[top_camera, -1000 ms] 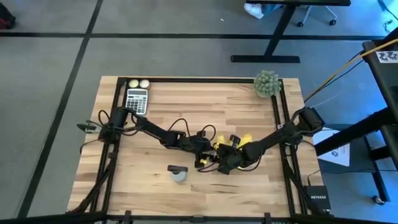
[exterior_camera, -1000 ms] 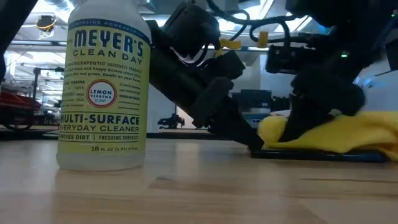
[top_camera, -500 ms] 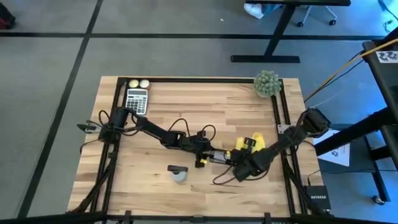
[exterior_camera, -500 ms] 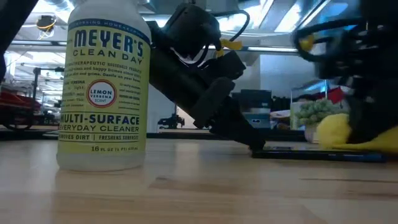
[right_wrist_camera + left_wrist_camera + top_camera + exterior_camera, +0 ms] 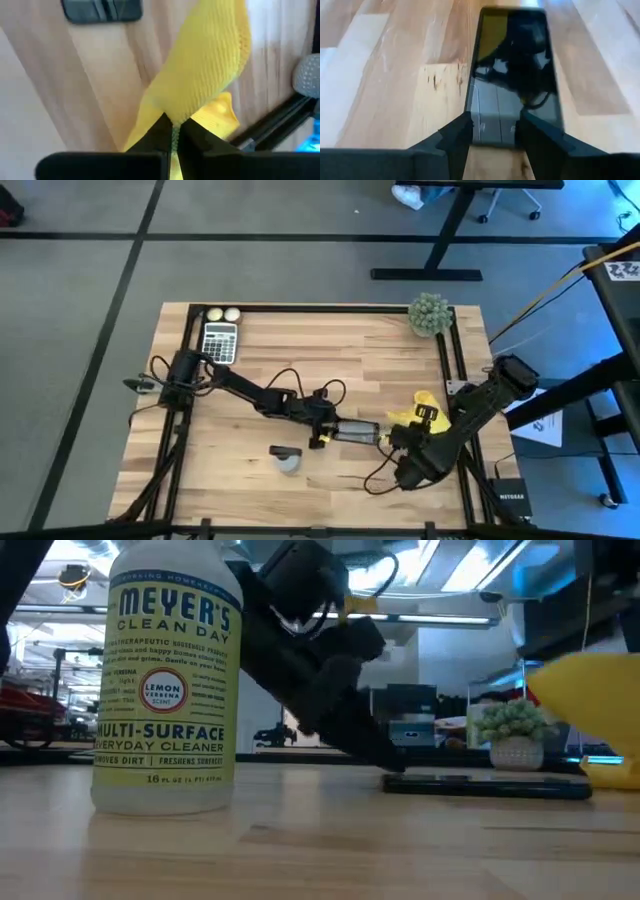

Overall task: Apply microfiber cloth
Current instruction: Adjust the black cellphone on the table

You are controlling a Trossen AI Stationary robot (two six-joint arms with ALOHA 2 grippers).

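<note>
Two pincers (image 5: 492, 131) (image 5: 172, 131) shared the job: left clamped the phone (image 5: 512, 80) steady on the surface (image 5: 260, 360); right pinched the yellow cloth (image 5: 205, 75), lifted clear.

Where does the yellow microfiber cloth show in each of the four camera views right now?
High view: the microfiber cloth lies right of centre, by the right gripper.
Low view: cloth at the right edge, lifted above the smartphone.
Left wrist view: not in it; only the smartphone between the left gripper fingers.
Right wrist view: cloth hangs pinched in the right gripper.
Shared landmark: the smartphone.
</note>
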